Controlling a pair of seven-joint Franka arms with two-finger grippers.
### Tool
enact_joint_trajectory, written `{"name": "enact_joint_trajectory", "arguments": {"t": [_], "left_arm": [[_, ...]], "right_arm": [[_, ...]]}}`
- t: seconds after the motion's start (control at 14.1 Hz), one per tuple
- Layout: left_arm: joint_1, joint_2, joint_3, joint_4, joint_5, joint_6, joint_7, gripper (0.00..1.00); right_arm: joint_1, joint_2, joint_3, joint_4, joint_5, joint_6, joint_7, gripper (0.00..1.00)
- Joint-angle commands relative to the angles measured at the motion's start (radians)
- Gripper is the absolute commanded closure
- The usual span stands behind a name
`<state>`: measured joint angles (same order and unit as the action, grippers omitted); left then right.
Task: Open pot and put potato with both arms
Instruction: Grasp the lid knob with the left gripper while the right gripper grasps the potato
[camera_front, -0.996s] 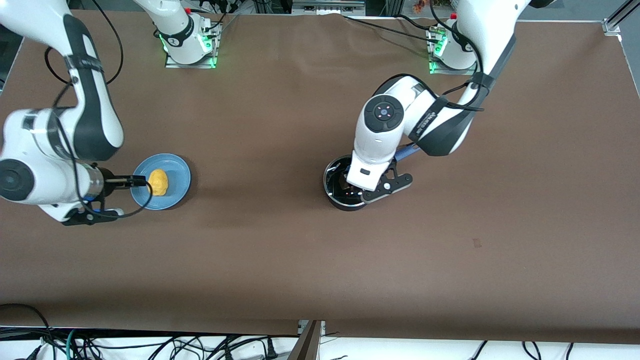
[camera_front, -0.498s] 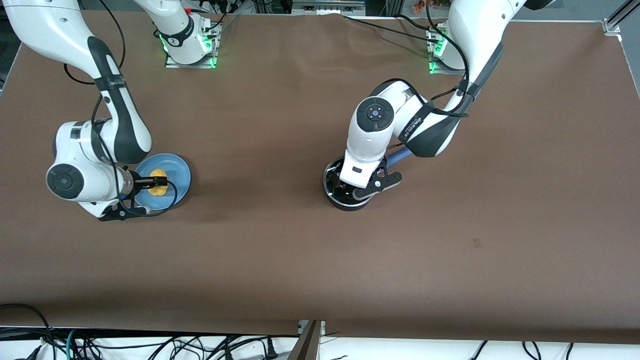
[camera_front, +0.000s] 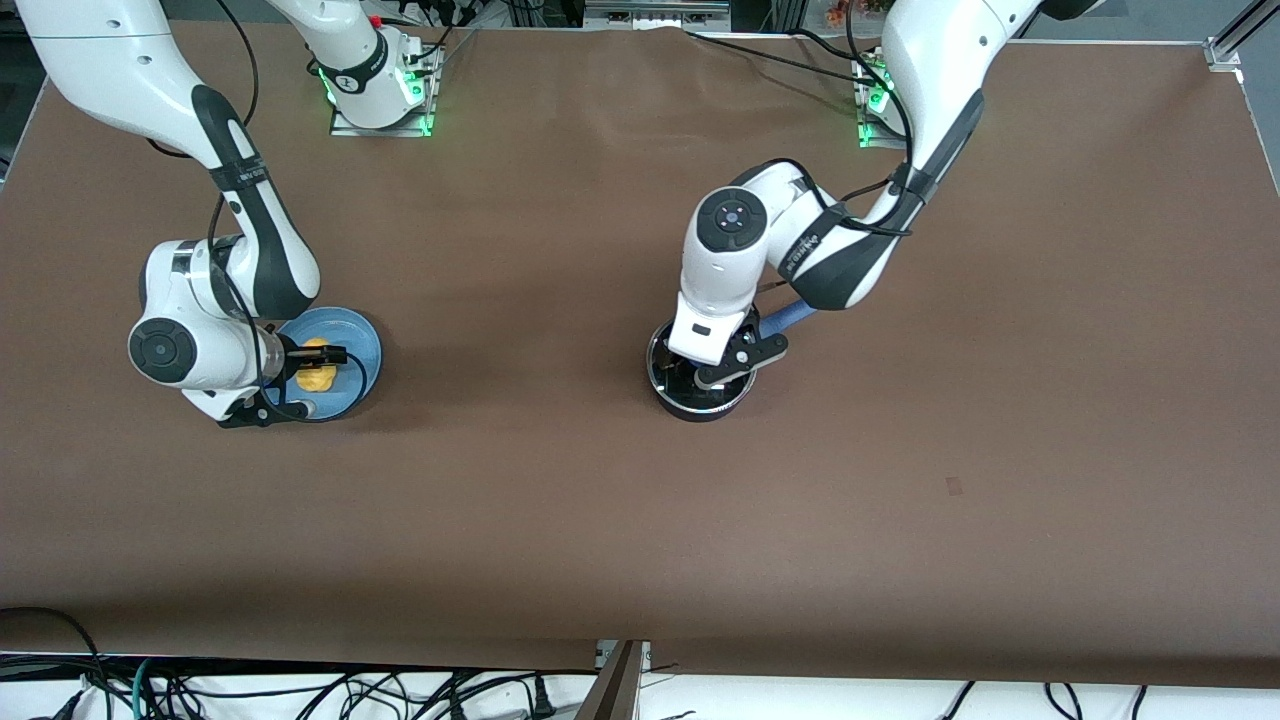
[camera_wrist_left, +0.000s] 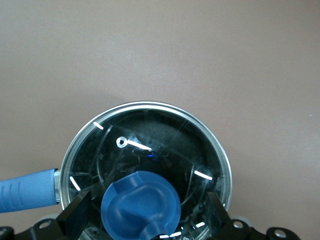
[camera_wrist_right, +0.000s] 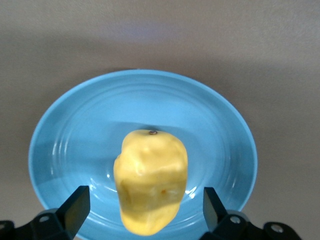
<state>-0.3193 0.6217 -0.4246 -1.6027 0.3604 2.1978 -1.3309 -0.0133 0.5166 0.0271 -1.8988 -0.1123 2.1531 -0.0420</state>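
My left gripper (camera_front: 712, 372) hung wide open over the pot (camera_front: 700, 385), a finger either side of the lid's blue knob (camera_wrist_left: 141, 206), placed to lift the lid (camera_wrist_left: 150, 150). My right gripper (camera_front: 318, 362) straddled, unclosed, the potato (camera_wrist_right: 151, 180) on the blue plate (camera_wrist_right: 75, 140) at the right arm's end. I read no labels.

A lumpy yellow potato (camera_wrist_right: 151, 181) lay on a round blue plate (camera_wrist_right: 65, 145); the right hand (camera_wrist_right: 142, 212) hung spread above it.
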Motion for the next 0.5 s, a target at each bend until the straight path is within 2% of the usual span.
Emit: {"name": "enact_joint_trajectory", "arguments": {"t": [0.0,0.21,0.43], "left_arm": [[-0.015,-0.014,0.003,-0.025,0.058,0.013,-0.051,0.00],[-0.018,-0.013,0.003,-0.037,0.060,0.014,-0.056,0.00],[-0.018,-0.014,0.003,-0.057,0.061,0.014,-0.056,0.00]], "right_arm": [[-0.011,0.002,0.007,-0.025,-0.012,0.045,0.008,0.00],[-0.014,0.008,0.007,-0.034,-0.012,0.060,0.008,0.00],[-0.016,0.014,0.007,-0.036,-0.012,0.073,0.008,0.08]]}}
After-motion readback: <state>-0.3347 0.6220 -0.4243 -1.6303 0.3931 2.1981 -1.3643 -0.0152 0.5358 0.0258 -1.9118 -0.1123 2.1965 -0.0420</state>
